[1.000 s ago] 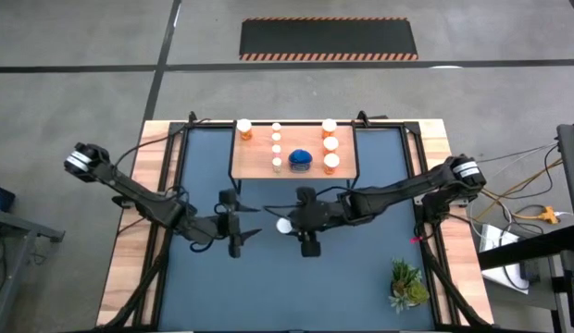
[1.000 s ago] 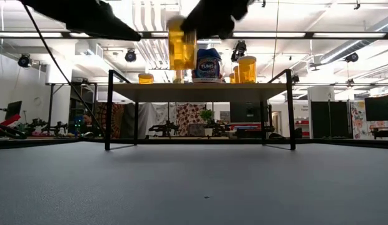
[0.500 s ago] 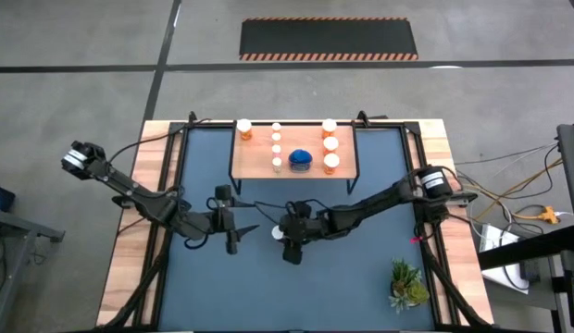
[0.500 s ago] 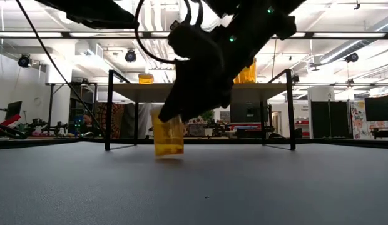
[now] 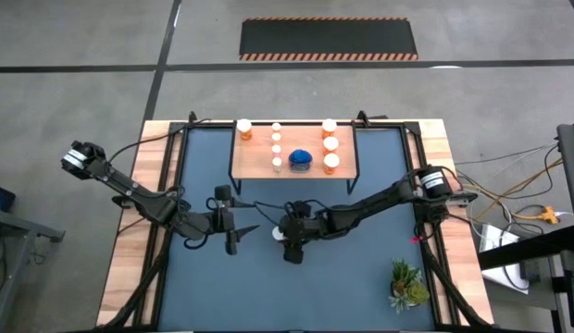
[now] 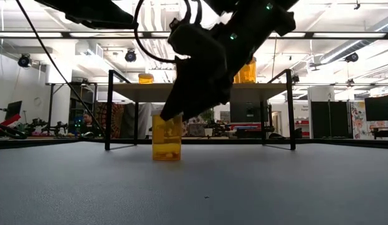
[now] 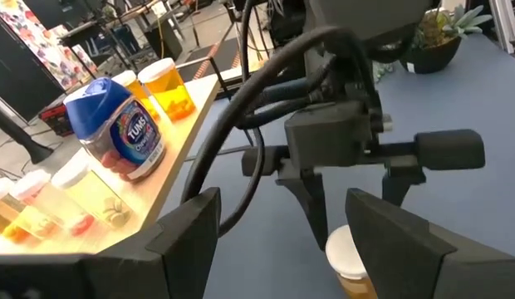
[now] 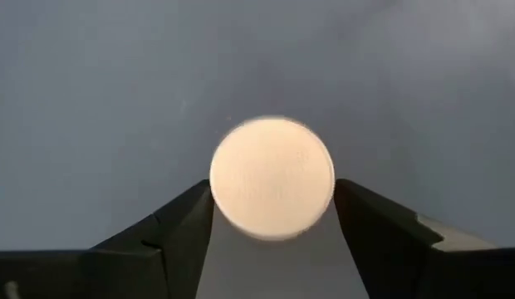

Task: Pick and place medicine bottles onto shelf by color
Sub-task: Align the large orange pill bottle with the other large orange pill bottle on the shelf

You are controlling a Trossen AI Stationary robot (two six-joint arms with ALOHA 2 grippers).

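An orange medicine bottle with a white cap (image 8: 272, 177) stands upright on its base on the blue mat (image 6: 166, 140), in front of the shelf (image 5: 296, 176). My right gripper (image 8: 272, 198) slants down over it, open, one finger on each side of the cap. My left gripper (image 7: 282, 266) hovers open and empty just left of the bottle (image 5: 233, 233). On the shelf stand a blue bottle (image 5: 300, 160), an orange bottle (image 5: 243, 128), small pale bottles (image 5: 277, 146) and white-capped orange bottles (image 5: 331, 144).
A small green plant (image 5: 407, 285) stands at the mat's near right corner. The shelf's black legs (image 6: 109, 109) rise behind the bottle. Bare blue mat (image 5: 352, 277) lies toward the near edge, with wooden table strips (image 5: 130, 268) at both sides.
My right gripper has come down from shelf height toward the mat and the table's left, carrying the orange bottle. Half a second ago the bottle hung tilted just above the mat; now it stands upright on its base.
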